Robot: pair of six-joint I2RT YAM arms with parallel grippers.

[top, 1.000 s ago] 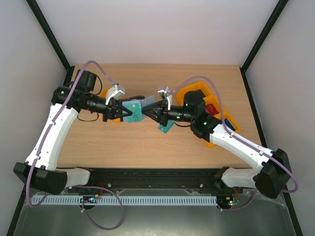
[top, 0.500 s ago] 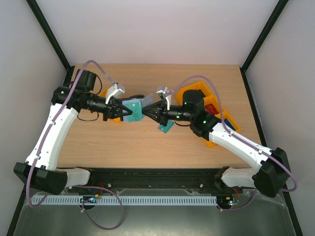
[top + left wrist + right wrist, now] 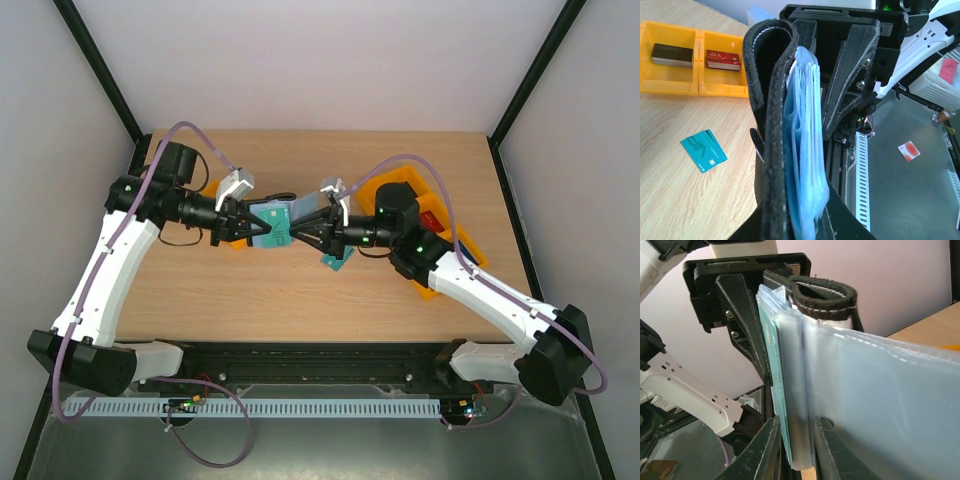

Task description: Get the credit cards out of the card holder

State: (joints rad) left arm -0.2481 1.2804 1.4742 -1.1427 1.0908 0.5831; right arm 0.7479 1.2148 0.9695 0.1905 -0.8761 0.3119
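Left end effector [image 3: 250, 228] has its fingers closed down tight on the spine end of the card holder [image 3: 771, 125], which it holds up off the counter [image 3: 680, 200] between the two arms. Right end effector [image 3: 796, 452] meets it from the other side. Its fingers [image 3: 766, 450] stand only a narrow way apart around the free edge of the holder's sleeve stack.

Seen up close, the card holder is black and fuzzy-edged, folded over in a rounded loop at the top. From that fold hangs a sheaf of thin, glossy, blue-tinted clear sleeves [image 3: 805, 150] with stitched seams. One teal credit card [image 3: 771, 365] shows edge-on inside the sleeves, just by the right fingers.

Two more credit cards [image 3: 704, 150], flat, teal and round-cornered, lie loose on the pale wood-grain counter. Beyond them sit orange plastic trays [image 3: 695, 85], one with a black block [image 3: 672, 54], the next with a red block [image 3: 723, 59].
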